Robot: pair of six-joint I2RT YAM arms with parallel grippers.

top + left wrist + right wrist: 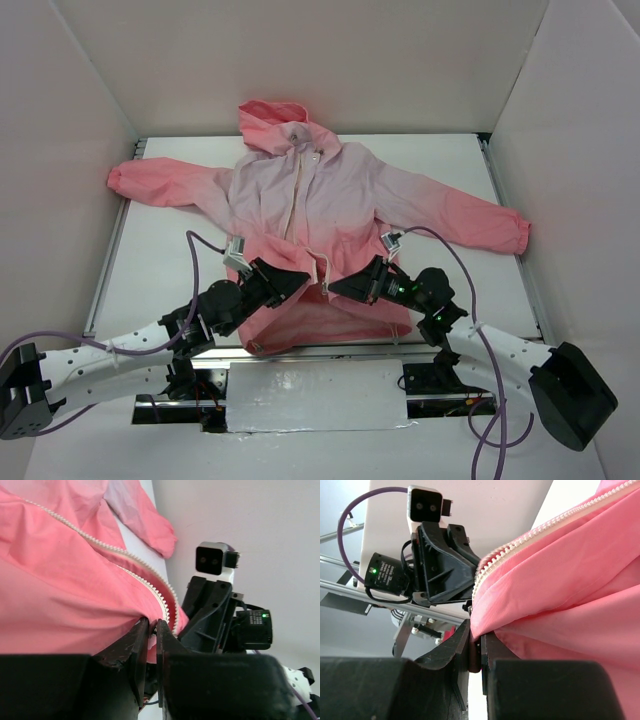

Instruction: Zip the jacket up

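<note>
The jacket [330,200] lies flat on the white table, hood at the far end, sleeves spread to both sides. Its cream zipper [296,190] runs down the front and is parted near the coral hem. My left gripper [303,280] is shut on the hem fabric on the left side of the zipper's bottom end. In the left wrist view the pink cloth [60,580] is pinched between the jaws, with the zipper teeth [125,555] just above. My right gripper [335,288] is shut on the opposite hem edge, and pink fabric [570,590] bulges from its jaws beside the teeth [520,545].
White walls [580,110] enclose the table on three sides. A silver plate [315,395] sits between the arm bases at the near edge. Purple cables [200,250] loop over both arms. The two grippers face each other only a few centimetres apart.
</note>
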